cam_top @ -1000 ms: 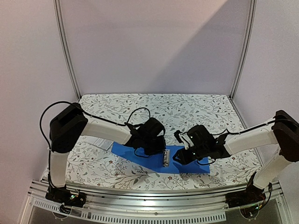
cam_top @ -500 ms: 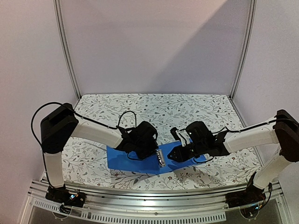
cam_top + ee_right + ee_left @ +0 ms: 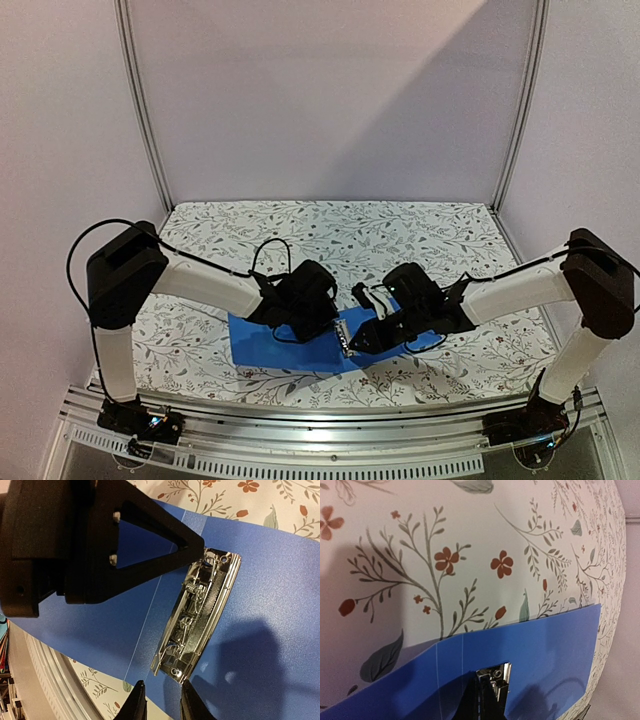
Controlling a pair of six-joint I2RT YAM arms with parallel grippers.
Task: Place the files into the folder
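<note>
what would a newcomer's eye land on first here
The bright blue folder stands out at once, lying open and flat on the flowered tablecloth near the front edge, between the two arms. A shiny metal ring clip sits on its spine. Both black hands meet over it from opposite ends: the left hand shut, the right hand slightly open.

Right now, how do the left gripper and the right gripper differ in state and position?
The left gripper is shut, its tip at one end of the metal clip; the right gripper is slightly open, empty, at the other end. Both are over the open blue folder.
</note>
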